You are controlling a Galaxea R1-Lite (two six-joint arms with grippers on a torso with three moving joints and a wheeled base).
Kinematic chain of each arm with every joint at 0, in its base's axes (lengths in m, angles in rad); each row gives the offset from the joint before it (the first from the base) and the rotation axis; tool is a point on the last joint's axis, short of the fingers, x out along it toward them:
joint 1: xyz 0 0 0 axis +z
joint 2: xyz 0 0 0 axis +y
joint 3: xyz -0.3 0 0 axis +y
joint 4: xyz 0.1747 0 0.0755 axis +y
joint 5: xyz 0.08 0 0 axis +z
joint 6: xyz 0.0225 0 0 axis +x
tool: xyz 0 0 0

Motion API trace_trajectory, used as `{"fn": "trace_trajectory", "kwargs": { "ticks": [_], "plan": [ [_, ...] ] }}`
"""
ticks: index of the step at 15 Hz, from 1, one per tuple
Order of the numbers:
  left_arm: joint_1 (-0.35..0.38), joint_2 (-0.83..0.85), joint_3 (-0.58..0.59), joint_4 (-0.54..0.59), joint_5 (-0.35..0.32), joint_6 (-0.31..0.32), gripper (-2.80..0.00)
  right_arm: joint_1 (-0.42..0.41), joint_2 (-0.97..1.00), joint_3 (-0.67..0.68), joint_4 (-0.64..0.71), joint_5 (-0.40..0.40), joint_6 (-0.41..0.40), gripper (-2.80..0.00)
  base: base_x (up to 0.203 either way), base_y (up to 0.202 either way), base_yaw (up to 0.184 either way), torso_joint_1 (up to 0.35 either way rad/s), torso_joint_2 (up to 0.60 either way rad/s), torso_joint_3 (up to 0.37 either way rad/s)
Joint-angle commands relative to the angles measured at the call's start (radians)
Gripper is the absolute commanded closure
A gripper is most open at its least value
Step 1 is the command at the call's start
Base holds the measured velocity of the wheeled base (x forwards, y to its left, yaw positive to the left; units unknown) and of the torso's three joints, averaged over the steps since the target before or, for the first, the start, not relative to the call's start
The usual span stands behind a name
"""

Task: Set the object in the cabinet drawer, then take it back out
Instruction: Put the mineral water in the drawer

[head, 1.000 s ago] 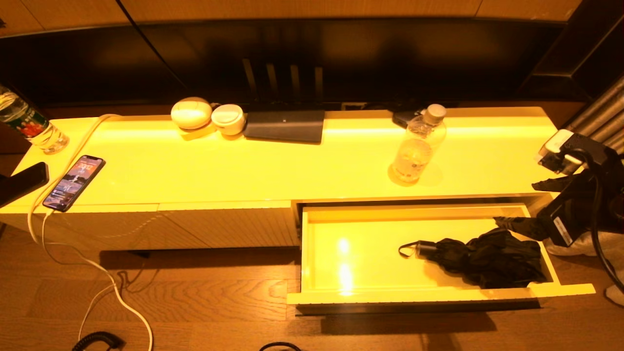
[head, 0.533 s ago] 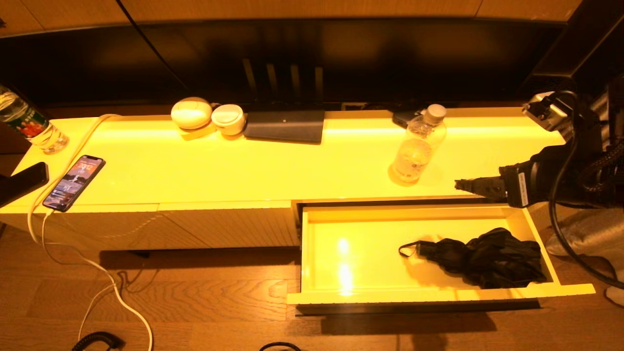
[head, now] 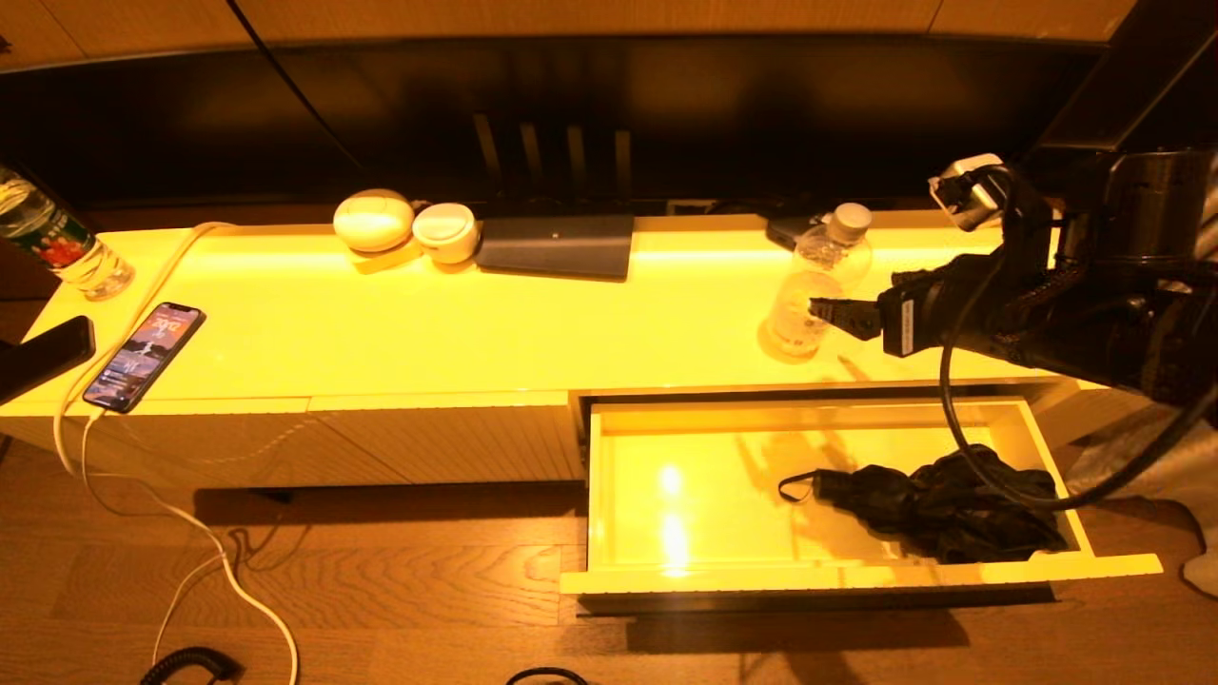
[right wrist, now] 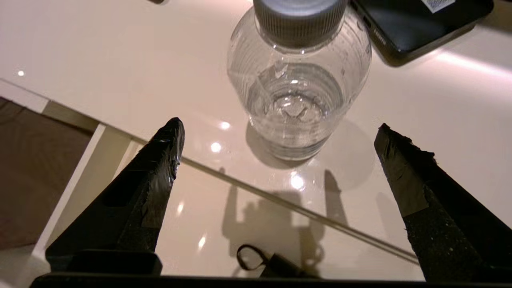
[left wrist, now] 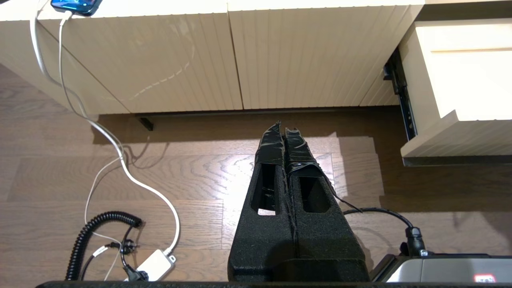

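Note:
The cabinet drawer (head: 809, 574) stands pulled open at the right, its glossy inside (right wrist: 200, 224) lit. A black folded umbrella (head: 942, 504) lies in its right half, free of any grip; only its strap loop (right wrist: 250, 256) shows in the right wrist view. My right gripper (head: 823, 310) hovers open above the drawer's back edge and the cabinet top, fingers (right wrist: 160, 168) wide apart and empty, pointing at a clear water bottle (right wrist: 298, 80). My left gripper (left wrist: 283, 128) is shut and empty, parked low over the floor in front of the ribbed cabinet panels.
The water bottle (head: 816, 285) stands on the cabinet top just behind the drawer. A dark flat device (right wrist: 420, 24) lies behind it. Further left are a dark box (head: 557, 245), two white round cases (head: 373, 221), a phone (head: 145, 355) on a white cable, and another bottle (head: 57, 243). Cables (left wrist: 120, 160) lie on the floor.
My right gripper has moved from the drawer's right end and swung left and back over the cabinet top toward the water bottle. The umbrella stays lying in the drawer.

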Motion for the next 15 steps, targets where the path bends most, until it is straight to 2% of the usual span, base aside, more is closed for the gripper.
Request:
{"fn": "trace_trajectory", "kwargs": {
  "ticks": [1,8,12,15],
  "plan": [
    [0.000,0.000,0.002,0.001,0.000,0.000,0.00,0.007,0.105,-0.010,-0.102,-0.015,-0.028,-2.80,0.000,0.000,0.000,0.000,0.00,0.000],
    [0.000,0.000,0.002,0.000,0.000,0.000,0.00,0.002,0.228,-0.090,-0.278,-0.050,-0.060,-2.80,0.000,0.000,0.000,0.000,0.00,0.000],
    [0.000,0.000,0.002,0.000,0.000,0.000,0.00,0.001,0.286,-0.116,-0.351,-0.105,-0.139,-2.80,0.000,0.000,0.000,0.000,0.00,0.000],
    [0.000,0.000,0.002,0.000,0.000,0.000,0.00,0.007,0.311,-0.141,-0.407,-0.131,-0.151,-2.80,0.000,0.000,0.000,0.000,0.00,0.000]
  ]
}}
